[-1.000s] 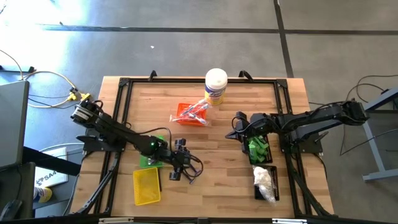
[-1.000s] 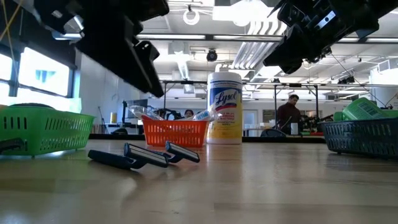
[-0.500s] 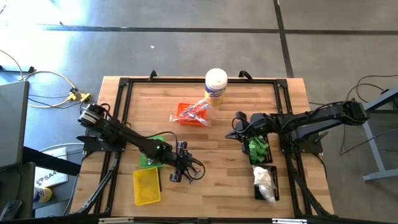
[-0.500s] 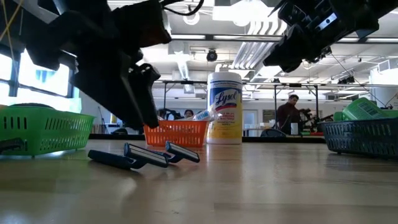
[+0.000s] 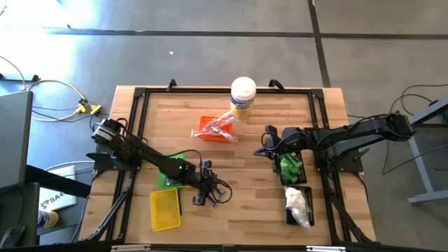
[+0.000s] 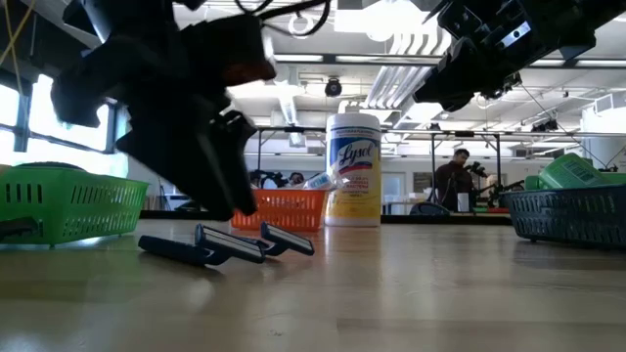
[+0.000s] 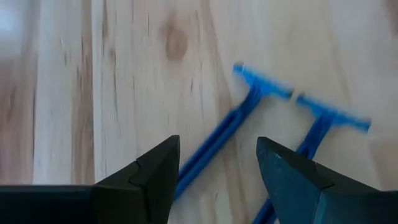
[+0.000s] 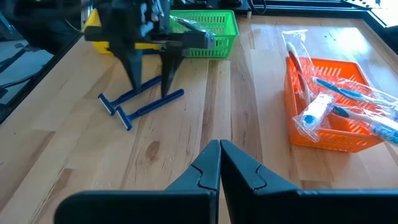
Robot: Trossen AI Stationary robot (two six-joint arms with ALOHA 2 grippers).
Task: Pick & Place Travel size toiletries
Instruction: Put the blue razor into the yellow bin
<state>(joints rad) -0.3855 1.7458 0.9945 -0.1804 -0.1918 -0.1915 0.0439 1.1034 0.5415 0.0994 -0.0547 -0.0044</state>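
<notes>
Two blue disposable razors (image 8: 140, 99) lie side by side on the tabletop (image 5: 238, 189), at 3 o'clock of the green basket (image 5: 170, 178). The left end effector (image 8: 148, 73) is held open directly above them. One handle should be straddled squarely before closing. The right end effector (image 8: 219, 155), closed and empty, waits near the black basket (image 5: 294, 168).

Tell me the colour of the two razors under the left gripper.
Blue razors, clearest in the left wrist view.
</notes>
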